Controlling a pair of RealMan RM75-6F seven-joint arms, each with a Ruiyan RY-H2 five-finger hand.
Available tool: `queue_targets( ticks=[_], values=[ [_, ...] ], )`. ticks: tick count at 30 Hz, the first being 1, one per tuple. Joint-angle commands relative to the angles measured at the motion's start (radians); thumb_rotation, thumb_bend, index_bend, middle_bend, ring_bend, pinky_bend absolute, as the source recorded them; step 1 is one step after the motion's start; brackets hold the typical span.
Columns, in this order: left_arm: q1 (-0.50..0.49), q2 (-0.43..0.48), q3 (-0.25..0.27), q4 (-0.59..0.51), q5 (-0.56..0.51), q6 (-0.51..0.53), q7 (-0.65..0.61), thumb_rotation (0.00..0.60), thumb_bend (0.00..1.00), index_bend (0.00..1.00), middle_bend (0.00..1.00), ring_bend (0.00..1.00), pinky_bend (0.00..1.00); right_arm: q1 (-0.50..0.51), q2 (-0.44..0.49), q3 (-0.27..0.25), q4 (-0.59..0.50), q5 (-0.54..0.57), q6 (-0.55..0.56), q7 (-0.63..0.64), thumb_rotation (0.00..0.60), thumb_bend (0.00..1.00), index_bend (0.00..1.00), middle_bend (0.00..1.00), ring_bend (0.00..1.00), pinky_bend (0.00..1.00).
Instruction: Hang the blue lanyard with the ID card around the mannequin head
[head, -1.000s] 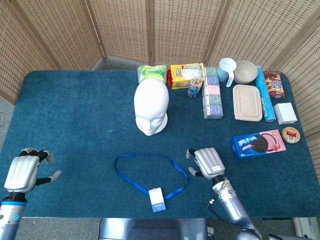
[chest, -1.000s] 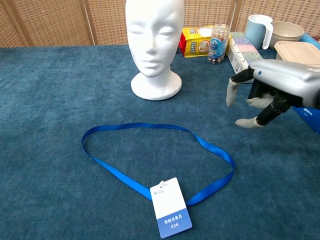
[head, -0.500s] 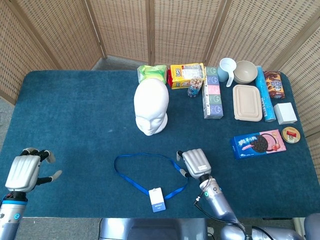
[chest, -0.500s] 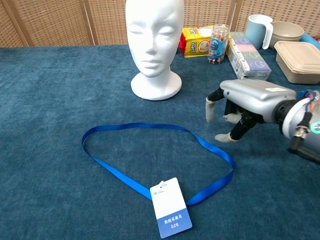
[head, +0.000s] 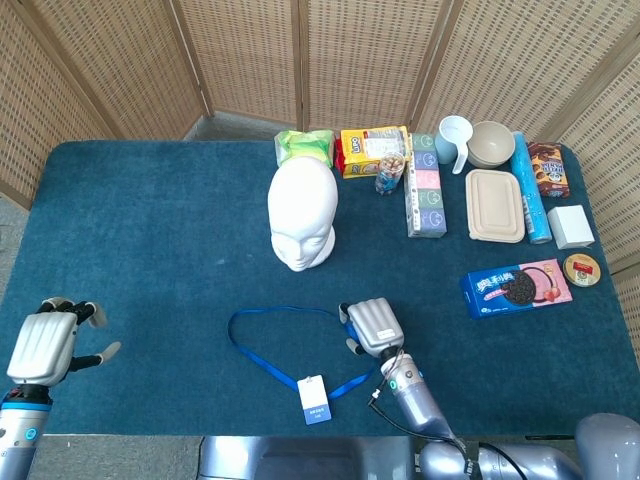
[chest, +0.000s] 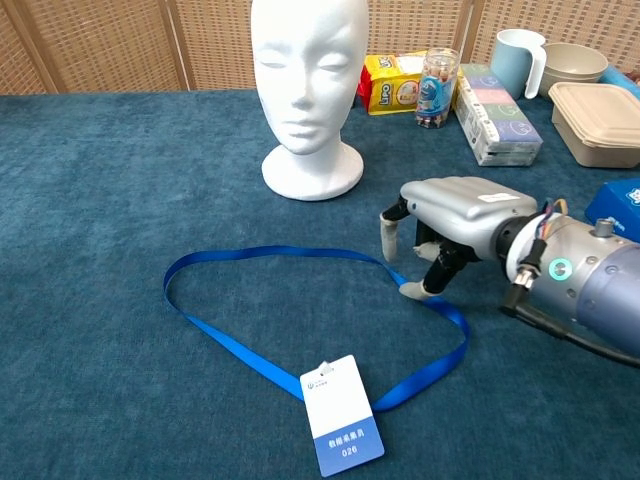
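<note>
A blue lanyard (head: 262, 352) (chest: 255, 255) lies in a flat loop on the dark blue table, its white-and-blue ID card (head: 312, 399) (chest: 341, 414) at the near side. The white mannequin head (head: 302, 215) (chest: 308, 85) stands upright behind the loop. My right hand (head: 371, 327) (chest: 455, 222) hovers palm down over the loop's right side, fingers apart and curved down, fingertips (chest: 412, 290) just above the ribbon, holding nothing. My left hand (head: 45, 343) stays at the table's near left corner, fingers apart and empty, seen only in the head view.
Snack packs (head: 372, 150), a small jar (head: 390, 174) (chest: 436, 88), a long box (head: 424, 198), a cup (head: 454, 140), a bowl (head: 491, 143) and a lidded container (head: 495, 205) line the back right. A cookie box (head: 516, 288) lies right of my right hand. Woven screens stand behind.
My right hand has moved left and down, from beside the lanyard to over the loop's right side. The left hand, lanyard and mannequin head have not moved.
</note>
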Motion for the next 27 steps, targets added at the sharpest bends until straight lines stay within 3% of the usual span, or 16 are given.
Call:
queue_targets(
  ticks=[1, 27],
  values=[
    [-0.001, -0.001, 0.001, 0.004, -0.001, -0.001, -0.006, 0.504, 0.18, 0.53, 0.54, 0.47, 0.27, 0.013, -0.014, 0.004, 0.014, 0.018, 0.003, -0.013, 0.6, 0.31, 0.45, 0.98, 1.0, 1.0],
    [-0.008, -0.002, 0.008, 0.032, -0.007, 0.0, -0.042, 0.506, 0.18, 0.53, 0.54, 0.47, 0.27, 0.129, -0.123, 0.068, 0.1, 0.155, 0.033, -0.082, 0.6, 0.3, 0.45, 0.98, 1.0, 1.0]
  ],
)
